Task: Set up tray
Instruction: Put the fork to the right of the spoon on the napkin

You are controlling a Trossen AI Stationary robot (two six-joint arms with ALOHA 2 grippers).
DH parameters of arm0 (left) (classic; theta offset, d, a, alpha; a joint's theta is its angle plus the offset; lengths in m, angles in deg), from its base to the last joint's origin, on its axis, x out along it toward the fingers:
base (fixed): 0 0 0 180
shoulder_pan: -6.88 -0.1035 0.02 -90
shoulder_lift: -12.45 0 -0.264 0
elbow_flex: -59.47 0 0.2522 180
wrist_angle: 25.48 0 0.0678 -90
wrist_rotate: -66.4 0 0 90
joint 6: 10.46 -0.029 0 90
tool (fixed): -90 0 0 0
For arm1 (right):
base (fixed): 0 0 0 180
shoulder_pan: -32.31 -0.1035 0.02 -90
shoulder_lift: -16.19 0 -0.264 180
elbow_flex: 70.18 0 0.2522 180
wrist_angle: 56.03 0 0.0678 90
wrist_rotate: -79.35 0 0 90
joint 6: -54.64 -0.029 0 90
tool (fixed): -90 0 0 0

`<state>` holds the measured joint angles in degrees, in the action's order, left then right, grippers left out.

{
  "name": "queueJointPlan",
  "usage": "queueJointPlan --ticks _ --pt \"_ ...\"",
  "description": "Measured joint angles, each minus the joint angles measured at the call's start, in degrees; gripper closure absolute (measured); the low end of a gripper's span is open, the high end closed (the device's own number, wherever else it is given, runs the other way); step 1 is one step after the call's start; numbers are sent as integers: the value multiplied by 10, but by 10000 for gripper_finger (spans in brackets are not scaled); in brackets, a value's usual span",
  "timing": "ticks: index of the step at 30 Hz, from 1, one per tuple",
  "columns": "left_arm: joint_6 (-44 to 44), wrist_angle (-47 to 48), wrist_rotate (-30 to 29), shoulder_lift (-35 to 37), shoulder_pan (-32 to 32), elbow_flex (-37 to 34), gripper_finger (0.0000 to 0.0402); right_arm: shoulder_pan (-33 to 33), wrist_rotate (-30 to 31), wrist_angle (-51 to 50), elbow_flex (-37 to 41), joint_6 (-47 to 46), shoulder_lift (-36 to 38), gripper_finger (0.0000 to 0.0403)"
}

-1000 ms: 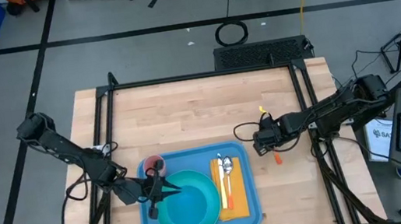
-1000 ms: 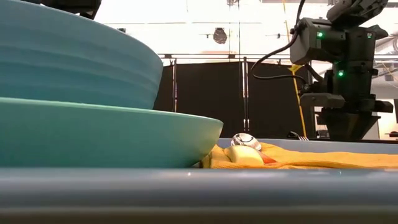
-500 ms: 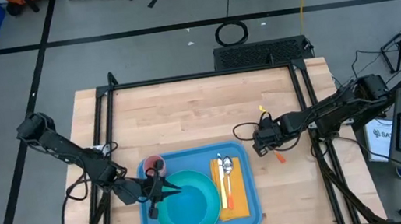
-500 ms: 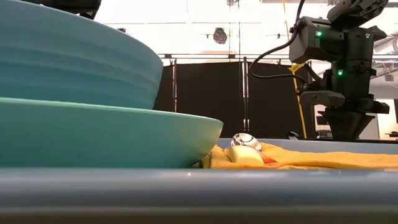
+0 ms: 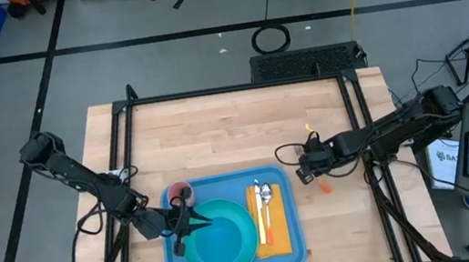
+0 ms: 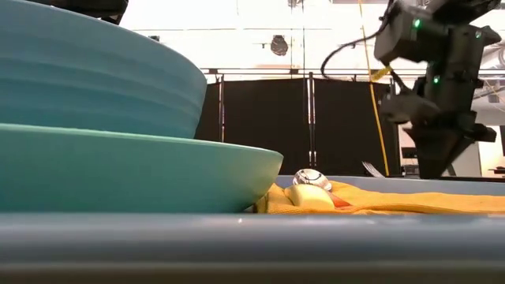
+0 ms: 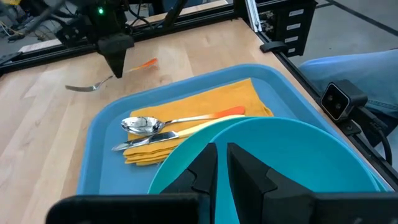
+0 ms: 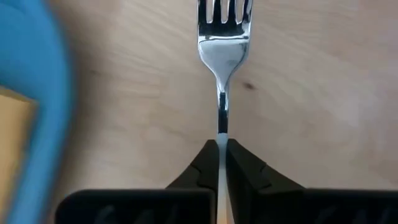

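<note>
The blue tray [image 5: 224,184] lies at the table's near edge. On it a cyan plate [image 5: 238,211] carries a blue bowl [image 6: 87,79], with my left gripper [image 5: 186,228] at the bowl's left rim. A yellow napkin [image 5: 273,231] on the tray's right half bears a spoon [image 7: 146,123] and a knife. Right of the tray, my right gripper [image 5: 303,174] is shut on a fork [image 8: 224,43] with an orange handle [image 7: 146,63]. My left gripper has its two fingers [image 7: 205,171] close together at the bowl's rim [image 7: 214,138], coming from the table's left and slanting down. The fingers hide how the rim runs between them. The bowl sits in the plate. My right gripper pinches the fork's thin metal stem [image 8: 222,121] between its two fingertips from above, pointing down, across the fork. The tines [image 6: 369,167] stick out low over the wood; whether the fork is clear of the table I cannot tell.
A pink cup [image 5: 179,192] stands in the tray's far left corner. A small yellow piece [image 5: 306,127] is attached to the right gripper. Black frame rails [image 5: 358,123] run along both table sides. The far half of the tabletop [image 5: 234,126] is bare wood.
My right gripper has shut on the fork's stem and tipped over a little. The left gripper, bowl and plate have kept still.
</note>
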<state>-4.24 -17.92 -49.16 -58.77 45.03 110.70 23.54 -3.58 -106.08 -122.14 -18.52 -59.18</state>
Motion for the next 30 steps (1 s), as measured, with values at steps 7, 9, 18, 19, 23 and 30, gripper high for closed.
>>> queueJointPlan --ticks 7,9,18,19,23,30 --pt "0 0 0 0 0 0 360 -58 31 87 -1 -87 40 401" --pt "0 0 0 0 0 0 360 -78 33 139 -1 -108 40 402" --pt "0 1 0 0 0 0 360 -155 84 343 -3 -189 -33 402" --pt "0 1 0 0 0 0 360 -161 89 360 -3 -200 -46 402" --pt "0 0 0 0 0 0 360 -180 93 435 -3 -231 -98 402" --pt "0 0 0 0 0 0 360 -195 93 462 -3 -265 -136 402"
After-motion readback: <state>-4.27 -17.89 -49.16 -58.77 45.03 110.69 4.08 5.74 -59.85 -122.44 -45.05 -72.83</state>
